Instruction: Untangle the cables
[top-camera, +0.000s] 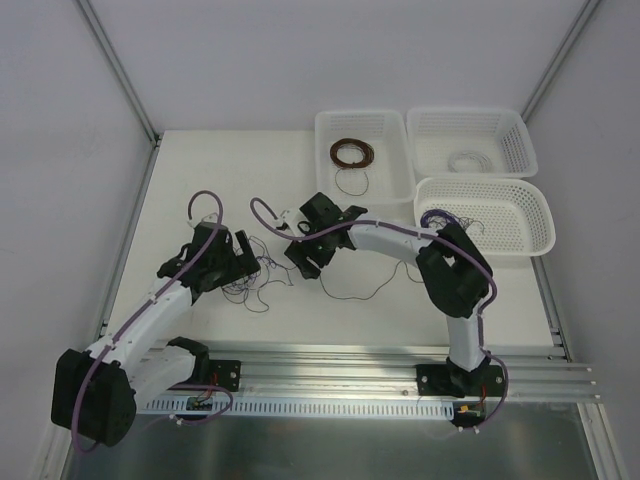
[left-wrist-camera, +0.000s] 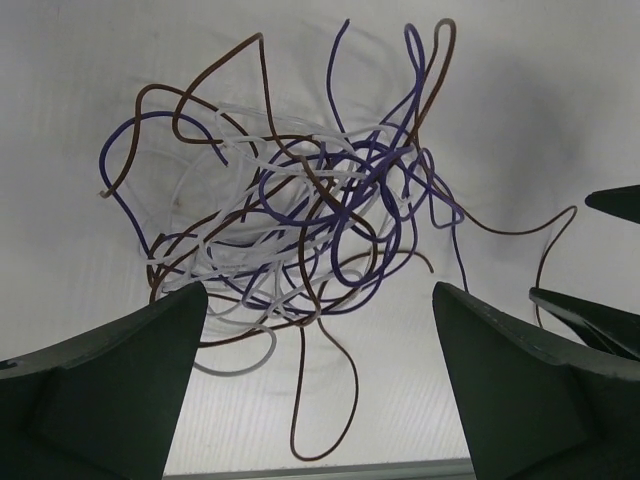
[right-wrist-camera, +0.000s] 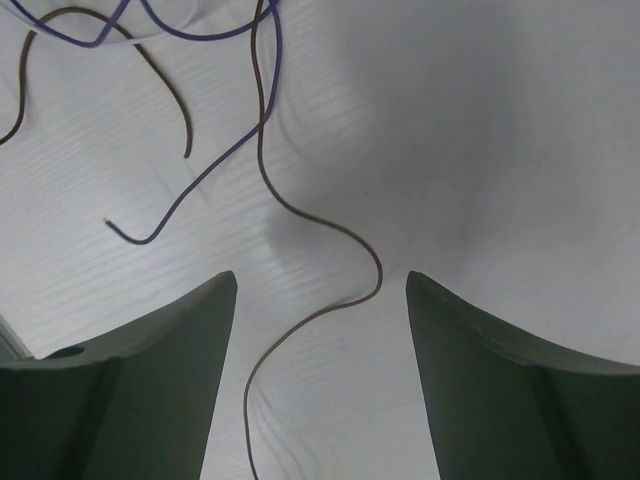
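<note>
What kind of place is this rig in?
Probably a lab test cell: plain white enclosure walls, an aluminium mounting rail, white plastic baskets and a tangle of cables laid out.

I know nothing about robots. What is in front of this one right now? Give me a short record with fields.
table: white, arms bolted at its near edge
cables: one tangle of brown, purple and white wires, lying between the two arms
left jaws: open, aimed at the tangle, holding nothing
right jaws: open, holding nothing
brown strand: loose on the table, running between the right jaws
baskets: three white ones, far right
basket contents: brown coil, pale coil, purple wire
</note>
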